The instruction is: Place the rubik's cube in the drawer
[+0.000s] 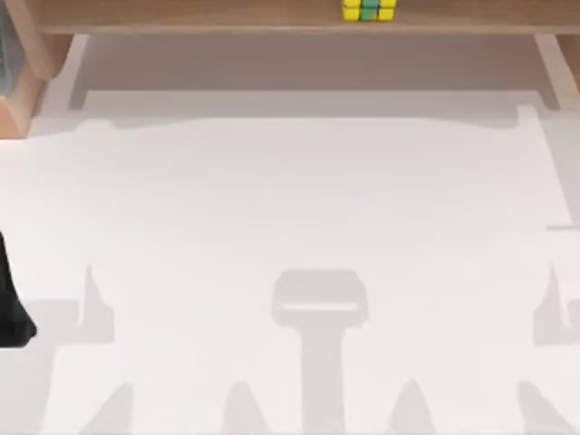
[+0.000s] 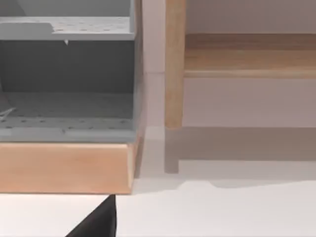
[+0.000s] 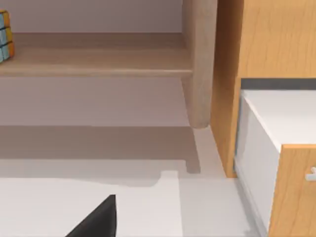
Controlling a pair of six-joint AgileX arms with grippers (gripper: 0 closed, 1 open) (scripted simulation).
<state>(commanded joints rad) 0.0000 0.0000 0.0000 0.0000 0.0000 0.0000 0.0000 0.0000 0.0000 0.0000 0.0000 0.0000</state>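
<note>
The rubik's cube (image 1: 367, 9), with yellow and green tiles, sits on a wooden shelf (image 1: 227, 16) at the far edge of the table, right of centre. The right wrist view catches it (image 3: 4, 34) at the picture's left edge, far from my right gripper (image 3: 96, 220), of which a dark tip shows low over the white table. An open grey shelf unit on a light wood base stands at the far left; my left gripper (image 2: 96, 220) hangs just in front of it. My left arm (image 1: 13, 299) is a dark shape at the table's left edge.
Pale wooden legs (image 2: 174, 64) hold the shelf up at both ends. A wooden cabinet (image 3: 266, 44) with a pulled-out unit, white on top (image 3: 284, 118), stands at the right. The white table (image 1: 290, 227) stretches in front of the shelf.
</note>
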